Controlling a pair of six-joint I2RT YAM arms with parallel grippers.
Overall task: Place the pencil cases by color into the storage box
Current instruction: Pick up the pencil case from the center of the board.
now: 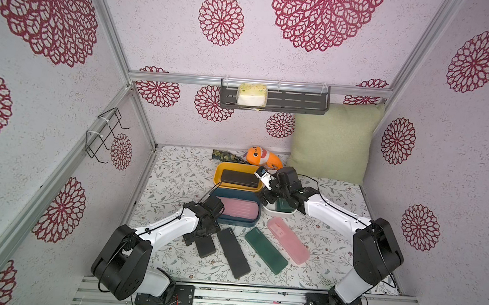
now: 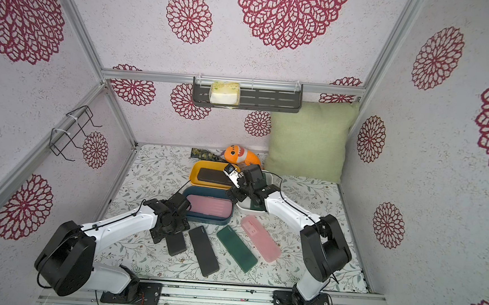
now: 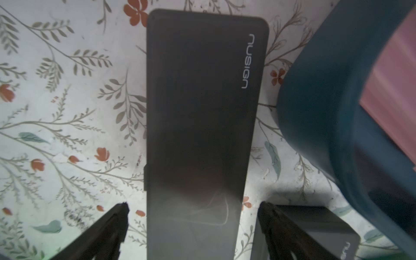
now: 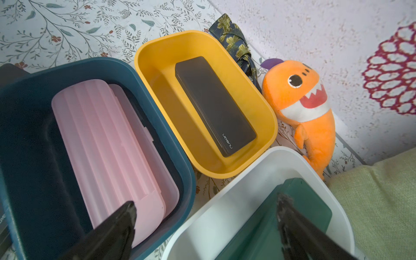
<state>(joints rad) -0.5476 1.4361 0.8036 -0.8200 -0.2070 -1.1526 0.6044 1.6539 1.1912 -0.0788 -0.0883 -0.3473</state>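
While four pencil cases lie loose along the table's front edge, sorting looks about half done.

Both top views: black case (image 1: 205, 248), second black case (image 1: 233, 252), green case (image 1: 266, 250) and pink case (image 1: 288, 240) lie side by side, apart. Yellow tub (image 1: 220, 169), blue tub (image 1: 232, 223) and white tub (image 1: 277, 212) cluster mid-table. Risk: the yellow tub sits behind the blue one with the right arm (image 1: 330, 213) beside it, so a carry could clip rim or arm.

Left wrist: left gripper (image 3: 192, 208), jaws spread, straddling the black case, not touching. The second black case sits just beside one jaw and could get nudged. Grip looks off-centre, so the case may tip. Case is matte, flat, long, with rounded corners and a white logo.

Right wrist: right gripper (image 4: 207, 200), jaws spread, empty, above the white tub holding a stored green case (image 4: 315, 202). Two pink cases (image 4: 108, 139) are stacked in blue, and a stored black case (image 4: 213, 105) is in yellow.
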